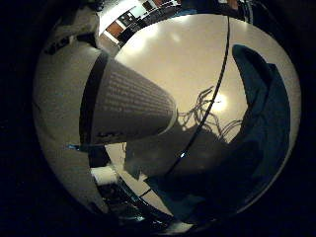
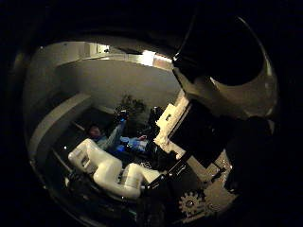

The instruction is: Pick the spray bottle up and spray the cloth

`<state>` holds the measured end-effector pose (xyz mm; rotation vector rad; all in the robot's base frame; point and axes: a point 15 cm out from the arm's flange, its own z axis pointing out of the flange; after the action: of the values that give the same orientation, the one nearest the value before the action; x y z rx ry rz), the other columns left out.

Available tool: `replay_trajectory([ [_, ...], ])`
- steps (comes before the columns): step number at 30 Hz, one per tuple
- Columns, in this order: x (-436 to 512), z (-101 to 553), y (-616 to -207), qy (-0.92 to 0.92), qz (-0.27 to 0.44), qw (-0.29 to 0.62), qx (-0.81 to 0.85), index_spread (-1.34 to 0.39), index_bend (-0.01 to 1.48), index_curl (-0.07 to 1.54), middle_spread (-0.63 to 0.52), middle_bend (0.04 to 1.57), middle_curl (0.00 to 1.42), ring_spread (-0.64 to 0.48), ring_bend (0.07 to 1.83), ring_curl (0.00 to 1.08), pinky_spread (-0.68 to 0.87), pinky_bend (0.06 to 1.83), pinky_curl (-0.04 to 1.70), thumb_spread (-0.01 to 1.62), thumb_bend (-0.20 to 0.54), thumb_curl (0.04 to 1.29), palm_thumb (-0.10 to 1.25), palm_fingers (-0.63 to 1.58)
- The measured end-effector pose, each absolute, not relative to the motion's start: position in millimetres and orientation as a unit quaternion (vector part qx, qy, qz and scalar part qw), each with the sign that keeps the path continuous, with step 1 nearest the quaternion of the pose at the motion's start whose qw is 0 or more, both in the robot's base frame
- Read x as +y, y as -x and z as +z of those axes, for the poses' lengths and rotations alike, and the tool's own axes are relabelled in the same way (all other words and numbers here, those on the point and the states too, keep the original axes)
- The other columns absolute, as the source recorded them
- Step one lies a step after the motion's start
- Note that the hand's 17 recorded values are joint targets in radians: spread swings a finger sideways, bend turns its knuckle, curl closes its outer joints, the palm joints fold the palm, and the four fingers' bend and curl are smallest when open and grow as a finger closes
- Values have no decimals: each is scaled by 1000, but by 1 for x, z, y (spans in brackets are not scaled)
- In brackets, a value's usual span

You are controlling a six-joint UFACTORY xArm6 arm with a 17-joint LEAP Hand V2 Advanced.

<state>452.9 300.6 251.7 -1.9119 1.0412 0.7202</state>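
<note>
The white spray bottle (image 1: 123, 99), with a printed label, fills much of the right little finger side palm view and lies close against the palm, above the table. Its dark sprayer head (image 2: 222, 61) looms in the right thumb side palm view. A white robot arm shows in that view, and my hand is shut on the bottle. A dark teal cloth (image 1: 267, 114) lies on the pale table (image 1: 183, 49), beside and below the bottle. The shadow of hand and bottle falls on the table next to the cloth.
The table's far edge and some furniture (image 1: 128, 22) show beyond the bottle. The right thumb side palm view looks out into a dim room with a pale wall (image 2: 123, 80) and a plant (image 2: 133, 106).
</note>
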Motion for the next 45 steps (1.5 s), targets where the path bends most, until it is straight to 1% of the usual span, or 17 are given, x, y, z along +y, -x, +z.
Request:
replay_trajectory([
  [8,280,244,-464,748,286,414,432,-166,1232,754,-107,1397,720,-206,1374,764,-192,1361,823,1086,-13,652,1036,1157],
  [12,266,237,-471,738,287,415,447,-164,1171,728,-105,1349,696,-195,1336,722,-214,1316,770,1053,-26,639,997,1175],
  [16,260,233,-472,738,286,414,449,-190,977,685,-108,1270,651,-188,1281,651,-266,1263,690,939,-39,629,893,1139],
  [17,260,233,-472,738,286,414,450,-214,844,668,-118,1217,633,-193,1261,628,-301,1262,661,884,-41,631,861,1076],
  [19,261,233,-470,739,287,413,448,-241,650,643,-145,1100,607,-202,1237,608,-353,1295,642,830,-36,632,839,919],
  [20,261,233,-469,739,290,412,447,-252,579,640,-158,1070,602,-207,1223,594,-367,1299,626,824,-37,628,826,908],
  [22,262,232,-463,744,297,406,440,-282,394,600,-167,998,591,-215,1213,574,-396,1299,611,859,-28,613,819,740],
  [23,261,232,-461,747,299,403,437,-303,341,592,-170,974,590,-216,1213,570,-402,1292,602,879,-29,604,813,717],
  [25,259,232,-460,747,300,402,436,-343,284,578,-172,867,569,-216,1187,555,-397,1252,583,934,-28,579,800,539],
  [26,258,233,-461,747,299,402,436,-360,275,574,-170,828,563,-217,1183,552,-384,1240,579,959,-28,565,788,498],
  [27,258,234,-461,748,298,403,436,-372,280,569,-167,797,554,-217,1141,539,-363,1221,569,976,-28,552,779,445],
  [28,258,234,-461,748,298,403,435,-385,299,569,-158,746,541,-212,1102,522,-317,1165,553,993,-29,534,767,340],
  [31,256,238,-461,751,294,402,433,-385,305,549,-123,650,504,-187,1024,490,-179,1108,526,1003,-28,505,747,202],
  [33,253,239,-461,754,290,400,432,-376,293,521,-92,576,469,-153,949,455,-29,1080,498,1006,-30,480,727,136],
  [35,248,242,-460,756,290,399,430,-362,290,502,-72,531,446,-119,877,426,88,1046,468,1009,-28,464,719,89],
  [39,243,248,-459,758,287,399,428,-345,271,464,-36,463,408,-58,760,368,262,976,396,1009,-27,438,706,90],
  [45,223,259,-462,762,267,401,432,-331,226,431,-12,384,375,-15,673,323,338,902,303,1010,-27,415,701,135],
])
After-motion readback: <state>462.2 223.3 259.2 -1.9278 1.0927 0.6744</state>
